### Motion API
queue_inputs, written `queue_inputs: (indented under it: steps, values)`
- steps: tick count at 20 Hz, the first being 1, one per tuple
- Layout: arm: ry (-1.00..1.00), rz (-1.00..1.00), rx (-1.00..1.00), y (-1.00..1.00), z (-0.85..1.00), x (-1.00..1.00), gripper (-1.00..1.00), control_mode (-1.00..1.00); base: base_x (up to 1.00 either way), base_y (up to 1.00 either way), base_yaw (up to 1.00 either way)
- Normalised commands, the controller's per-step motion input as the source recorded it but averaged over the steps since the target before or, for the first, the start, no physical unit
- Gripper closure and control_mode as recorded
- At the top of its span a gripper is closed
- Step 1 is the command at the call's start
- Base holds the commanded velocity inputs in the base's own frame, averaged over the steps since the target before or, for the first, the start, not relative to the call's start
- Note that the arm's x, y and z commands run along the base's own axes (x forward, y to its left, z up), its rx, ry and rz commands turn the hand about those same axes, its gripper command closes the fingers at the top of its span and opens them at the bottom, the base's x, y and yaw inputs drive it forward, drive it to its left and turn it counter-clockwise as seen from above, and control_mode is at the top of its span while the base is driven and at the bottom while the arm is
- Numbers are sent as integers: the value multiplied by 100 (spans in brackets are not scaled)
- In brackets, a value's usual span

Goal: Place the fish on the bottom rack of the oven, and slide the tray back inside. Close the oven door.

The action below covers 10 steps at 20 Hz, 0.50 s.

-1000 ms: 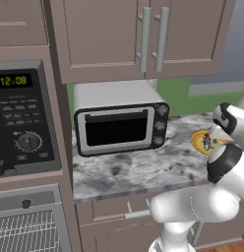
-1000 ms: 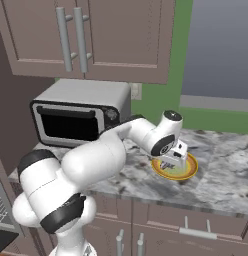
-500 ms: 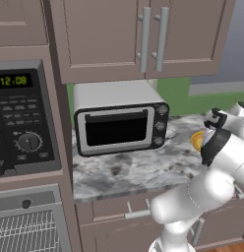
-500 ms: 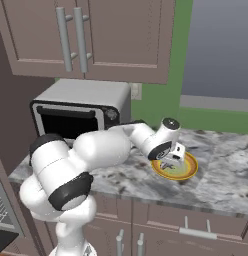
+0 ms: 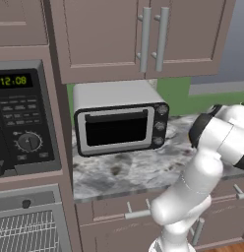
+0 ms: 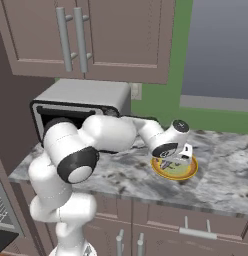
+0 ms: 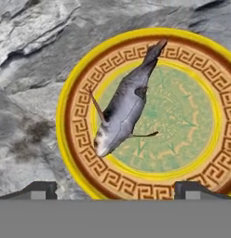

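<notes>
A grey fish lies on a yellow plate with a patterned rim, on the marble counter. My gripper hangs straight above it, open, one fingertip on each side of the plate's near edge and nothing between them. From the right base view the gripper hovers just over the plate, right of the toaster oven. The oven sits low at the left, with the bottom rack showing as a wire grid below its control strip. I cannot make out the oven door.
A silver toaster oven stands on the counter left of the plate. The black microwave is built in above the oven. Wall cabinets hang overhead. Drawers run under the counter.
The arm has stretched out and the gripper has come down closer over the plate. In the left base view the arm now hides the plate. The jaws stayed open.
</notes>
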Motion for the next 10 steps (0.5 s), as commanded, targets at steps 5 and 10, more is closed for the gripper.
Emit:
queue_inputs:
  steps: [5,10]
  values:
    - [-3,9,0,-1,-30,57,-100,-100,0,0,0]
    - [-7,11,0,-2,-47,49,-100,-100,0,0,0]
